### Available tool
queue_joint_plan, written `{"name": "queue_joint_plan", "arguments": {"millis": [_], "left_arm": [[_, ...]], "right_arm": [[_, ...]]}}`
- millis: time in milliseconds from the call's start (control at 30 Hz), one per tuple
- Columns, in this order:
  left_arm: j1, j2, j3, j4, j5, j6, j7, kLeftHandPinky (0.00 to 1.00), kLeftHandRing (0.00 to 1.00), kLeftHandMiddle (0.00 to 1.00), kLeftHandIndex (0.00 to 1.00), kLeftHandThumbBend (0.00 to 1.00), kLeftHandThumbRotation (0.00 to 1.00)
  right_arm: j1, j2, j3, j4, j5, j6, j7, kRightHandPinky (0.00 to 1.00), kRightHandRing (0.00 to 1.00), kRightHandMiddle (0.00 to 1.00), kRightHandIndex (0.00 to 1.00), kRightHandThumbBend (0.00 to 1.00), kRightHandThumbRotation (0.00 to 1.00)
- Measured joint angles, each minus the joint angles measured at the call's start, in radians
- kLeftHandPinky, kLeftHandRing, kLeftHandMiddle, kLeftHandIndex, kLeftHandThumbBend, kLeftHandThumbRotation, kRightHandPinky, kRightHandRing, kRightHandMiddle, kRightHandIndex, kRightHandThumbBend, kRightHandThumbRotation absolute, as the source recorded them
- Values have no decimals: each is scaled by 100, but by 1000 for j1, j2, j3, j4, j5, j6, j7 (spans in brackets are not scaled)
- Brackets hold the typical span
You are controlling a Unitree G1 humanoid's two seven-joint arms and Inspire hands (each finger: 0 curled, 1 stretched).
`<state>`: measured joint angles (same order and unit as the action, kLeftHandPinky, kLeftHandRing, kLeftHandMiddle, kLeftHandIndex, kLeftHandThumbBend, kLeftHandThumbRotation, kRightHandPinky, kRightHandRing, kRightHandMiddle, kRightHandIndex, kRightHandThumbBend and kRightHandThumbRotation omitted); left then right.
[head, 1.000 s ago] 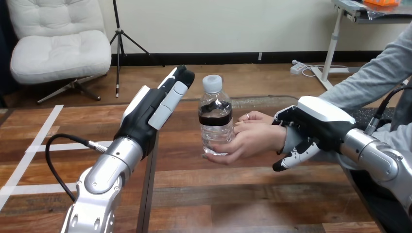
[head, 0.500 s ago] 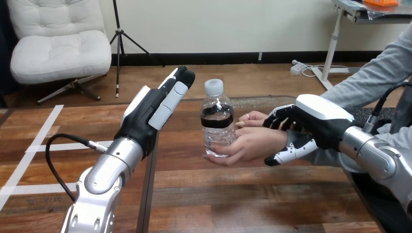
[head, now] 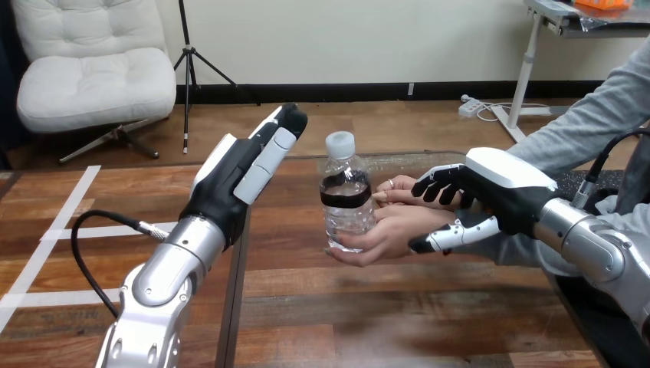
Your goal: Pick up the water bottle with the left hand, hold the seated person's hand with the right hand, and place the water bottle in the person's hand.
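A clear water bottle (head: 346, 198) with a white cap and a dark label band stands upright above the table's middle, held in the person's hand (head: 392, 231), whose fingers wrap its lower part. The person's other hand (head: 398, 188) rests just behind it. My left hand (head: 244, 175) is raised to the left of the bottle, fingers straight, a clear gap away from it. My right hand (head: 502, 190) is at the person's wrist, its fingers partly bent above it and its thumb below, not closed round it.
The wooden table (head: 398, 322) has a dark seam (head: 232, 307) running from front to back under my left forearm. A black cable (head: 88, 230) loops beside my left arm. The person's grey sleeve (head: 590, 123) comes in from the right.
My right hand's fingers have uncurled from the person's wrist and now reach leftward, still partly bent. The bottle and the person's hand have drifted slightly right and down. My left hand has stayed still.
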<state>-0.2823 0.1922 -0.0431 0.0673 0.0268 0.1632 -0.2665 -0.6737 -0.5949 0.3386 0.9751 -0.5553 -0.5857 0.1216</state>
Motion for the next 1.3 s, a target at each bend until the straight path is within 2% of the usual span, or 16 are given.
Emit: {"name": "queue_joint_plan", "arguments": {"millis": [100, 267, 500, 633, 800, 900, 1033, 1200, 1300], "left_arm": [[0, -1, 2, 0, -1, -7, 0, 100, 100, 99, 95, 100, 100], [0, -3, 6, 2, -6, -21, 6, 100, 99, 98, 93, 98, 100], [1, -14, 21, 12, -26, -58, 19, 100, 98, 97, 90, 95, 100], [6, -23, 32, 14, -44, -86, 30, 100, 95, 95, 89, 95, 100], [14, -36, 46, 17, -65, -125, 39, 100, 93, 94, 87, 91, 100], [22, -44, 54, 16, -72, -147, 43, 100, 93, 94, 87, 90, 100], [38, -48, 61, 16, -79, -172, 47, 100, 92, 93, 87, 87, 100], [68, -52, 68, 6, -96, -187, 55, 97, 90, 92, 87, 85, 98], [92, -54, 73, -8, -101, -190, 60, 95, 90, 91, 86, 84, 99]], "right_arm": [[0, 0, 0, 0, 3, -1, 0, 63, 72, 75, 77, 100, 94], [7, 1, -2, -6, 21, -1, 0, 65, 74, 77, 78, 91, 98], [31, 18, -39, -11, 127, -4, 20, 71, 78, 80, 81, 84, 100], [49, 39, -82, -14, 223, 0, 61, 75, 83, 84, 84, 86, 100], [71, 66, -127, -15, 313, 2, 90, 81, 86, 88, 87, 82, 100], [87, 87, -162, -15, 378, -5, 118, 83, 88, 90, 89, 84, 100], [109, 121, -209, -16, 484, -7, 173, 86, 89, 91, 90, 92, 100], [144, 166, -268, -31, 603, -2, 240, 87, 90, 92, 92, 95, 100], [172, 188, -292, -61, 662, 8, 277, 87, 90, 92, 91, 97, 100]]}}
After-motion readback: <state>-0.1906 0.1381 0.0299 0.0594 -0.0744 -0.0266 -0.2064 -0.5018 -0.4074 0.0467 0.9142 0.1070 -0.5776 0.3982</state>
